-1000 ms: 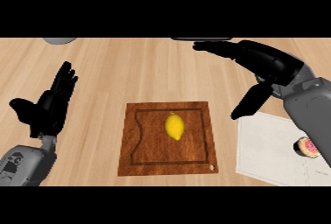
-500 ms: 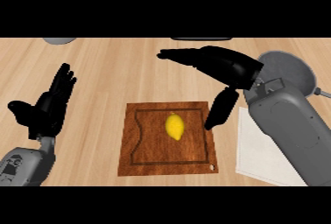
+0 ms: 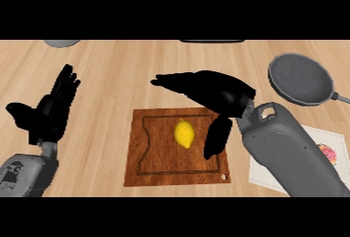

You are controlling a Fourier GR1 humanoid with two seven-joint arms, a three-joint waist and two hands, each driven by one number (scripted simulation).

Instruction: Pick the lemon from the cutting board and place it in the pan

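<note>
only 1 view: the head camera looks steeply down onto the counter (image 3: pixel 137 69) from close above, forearms entering from the lower edge.

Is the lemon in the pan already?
No, the lemon lies on the wooden cutting board, while the pan sits apart at the upper right with nothing in it.

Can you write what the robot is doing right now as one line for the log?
right hand: open, over cutting board | lemon: on board, not held | left hand: open, resting | pan: holds nothing
</note>
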